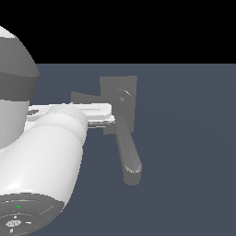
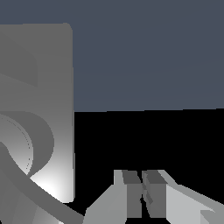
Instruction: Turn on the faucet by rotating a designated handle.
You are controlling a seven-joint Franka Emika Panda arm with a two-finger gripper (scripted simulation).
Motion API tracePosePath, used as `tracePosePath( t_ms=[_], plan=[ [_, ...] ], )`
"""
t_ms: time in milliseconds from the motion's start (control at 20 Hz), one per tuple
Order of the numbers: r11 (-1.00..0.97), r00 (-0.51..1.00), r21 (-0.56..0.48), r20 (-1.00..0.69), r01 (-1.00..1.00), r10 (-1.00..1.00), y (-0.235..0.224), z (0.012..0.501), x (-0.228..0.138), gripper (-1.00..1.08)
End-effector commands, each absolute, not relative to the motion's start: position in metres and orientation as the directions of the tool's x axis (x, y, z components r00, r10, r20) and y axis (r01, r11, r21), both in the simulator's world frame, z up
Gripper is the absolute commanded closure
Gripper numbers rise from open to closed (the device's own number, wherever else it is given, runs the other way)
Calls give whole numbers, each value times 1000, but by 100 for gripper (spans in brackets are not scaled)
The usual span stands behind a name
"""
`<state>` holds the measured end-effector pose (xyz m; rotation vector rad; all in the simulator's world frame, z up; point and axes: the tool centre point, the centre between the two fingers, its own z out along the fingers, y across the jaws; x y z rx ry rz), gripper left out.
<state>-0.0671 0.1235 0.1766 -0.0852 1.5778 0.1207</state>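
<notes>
The dull grey faucet point(image 1: 119, 99) stands in the middle of the exterior view, its thick round-ended spout point(image 1: 130, 159) hanging down from the round hub point(image 1: 122, 96). The handle point(image 1: 82, 98), a thin flat grey bar, juts from the hub toward the exterior view's left and is partly hidden behind my white hand. My gripper point(image 1: 111, 117) sits just below the handle, its tip against the faucet's block beside the hub. In the wrist view the gripper point(image 2: 142, 192) is shut with nothing between its fingers point(image 2: 131, 194), and the faucet point(image 2: 48, 96) fills the side beside them.
My own white arm point(image 1: 41, 156) bulks large in the near left of the exterior view and hides what lies behind it. A plain dark blue-grey floor point(image 1: 184, 138) spreads around the faucet.
</notes>
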Motion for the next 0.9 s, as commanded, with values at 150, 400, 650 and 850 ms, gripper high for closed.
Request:
tracePosePath(
  t_ms=[150,400,650,850],
  plan=[
    [991,-11,23,-1000,-130,22,120,186,-67,108],
    [991,-9,23,-1000,-129,22,114,203,-66,108],
    [991,-7,23,-1000,-129,22,108,220,-65,108],
    [991,-5,23,-1000,-129,22,103,233,-64,108]
  ],
)
